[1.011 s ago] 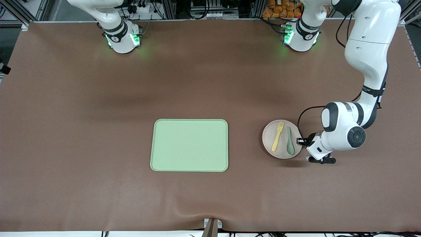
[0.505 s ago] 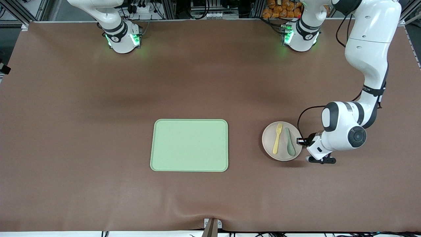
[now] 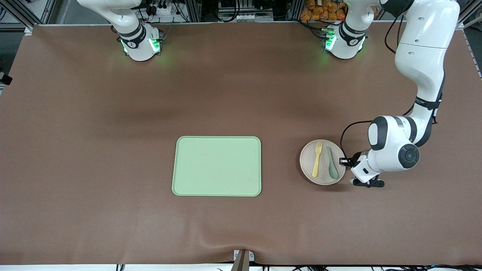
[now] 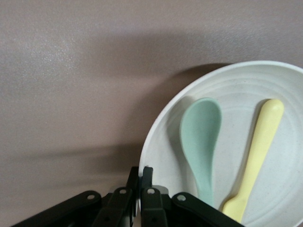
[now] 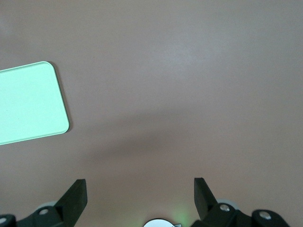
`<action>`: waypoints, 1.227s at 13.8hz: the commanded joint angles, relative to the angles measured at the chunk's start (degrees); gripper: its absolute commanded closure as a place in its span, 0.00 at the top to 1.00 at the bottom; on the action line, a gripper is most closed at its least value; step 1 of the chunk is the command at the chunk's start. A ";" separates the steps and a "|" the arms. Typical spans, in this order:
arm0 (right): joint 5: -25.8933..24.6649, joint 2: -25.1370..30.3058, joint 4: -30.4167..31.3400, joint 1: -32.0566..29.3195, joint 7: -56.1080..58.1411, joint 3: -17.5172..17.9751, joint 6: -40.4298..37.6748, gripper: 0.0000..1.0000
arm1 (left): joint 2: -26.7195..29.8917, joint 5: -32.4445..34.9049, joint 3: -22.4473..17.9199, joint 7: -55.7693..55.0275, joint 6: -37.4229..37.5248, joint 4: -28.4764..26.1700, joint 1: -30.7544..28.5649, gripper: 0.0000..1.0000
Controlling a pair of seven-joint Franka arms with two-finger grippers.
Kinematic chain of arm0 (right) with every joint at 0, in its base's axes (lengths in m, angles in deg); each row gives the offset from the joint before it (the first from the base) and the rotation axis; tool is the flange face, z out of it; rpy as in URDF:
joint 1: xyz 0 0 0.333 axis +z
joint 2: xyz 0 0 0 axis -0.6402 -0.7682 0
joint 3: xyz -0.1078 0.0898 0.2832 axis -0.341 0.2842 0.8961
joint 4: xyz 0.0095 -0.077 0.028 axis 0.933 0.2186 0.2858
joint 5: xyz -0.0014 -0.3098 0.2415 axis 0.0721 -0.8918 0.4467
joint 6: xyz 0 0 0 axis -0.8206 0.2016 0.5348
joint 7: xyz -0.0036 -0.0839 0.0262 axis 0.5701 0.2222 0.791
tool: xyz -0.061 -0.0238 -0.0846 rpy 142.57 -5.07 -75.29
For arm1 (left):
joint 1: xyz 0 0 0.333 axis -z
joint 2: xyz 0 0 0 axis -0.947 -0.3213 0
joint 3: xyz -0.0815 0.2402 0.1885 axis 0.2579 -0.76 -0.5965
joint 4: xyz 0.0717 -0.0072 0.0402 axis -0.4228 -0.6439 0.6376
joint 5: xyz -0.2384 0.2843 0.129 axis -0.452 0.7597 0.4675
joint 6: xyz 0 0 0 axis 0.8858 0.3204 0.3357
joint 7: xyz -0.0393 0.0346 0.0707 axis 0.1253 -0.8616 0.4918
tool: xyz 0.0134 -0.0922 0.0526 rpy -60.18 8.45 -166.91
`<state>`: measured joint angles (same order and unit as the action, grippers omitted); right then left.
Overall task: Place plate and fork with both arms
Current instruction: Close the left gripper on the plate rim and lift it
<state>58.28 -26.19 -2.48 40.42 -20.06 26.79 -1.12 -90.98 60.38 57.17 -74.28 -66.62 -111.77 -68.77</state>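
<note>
Left wrist view, left hand (image 4: pixel 140 176) clamping plate (image 4: pixel 161 123) rim, right hand (image 5: pixel 140 189) spread.

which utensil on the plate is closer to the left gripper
The grey-green spoon: it lies on the plate beside the left gripper, with the yellow fork past it.

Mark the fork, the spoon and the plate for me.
fork (image 3: pixel 316 162), front view, middle of its handle.
spoon (image 3: pixel 331 163), front view, its handle just above the bowl.
plate (image 3: pixel 305 160), front view, bare rim toward the tray.
</note>
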 commanded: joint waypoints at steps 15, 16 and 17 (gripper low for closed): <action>0.75 -0.34 -0.78 -1.32 -0.44 0.71 -0.22 1.00 | 3.24 -11.49 7.03 -2.13 4.45 4.07 0.58 0.00; 0.75 -0.34 -0.78 -1.32 -0.44 0.71 -0.22 1.00 | 2.89 -11.50 7.12 -4.32 4.45 4.77 1.55 0.00; 0.75 -0.34 -0.78 -1.32 -0.35 0.71 -0.22 1.00 | 2.45 -11.50 7.12 -6.43 4.45 5.39 3.12 0.00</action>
<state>58.28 -26.19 -2.48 40.42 -20.06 26.79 -1.12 -88.65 50.16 64.19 -77.22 -63.47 -107.79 -67.80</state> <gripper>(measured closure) 0.000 0.956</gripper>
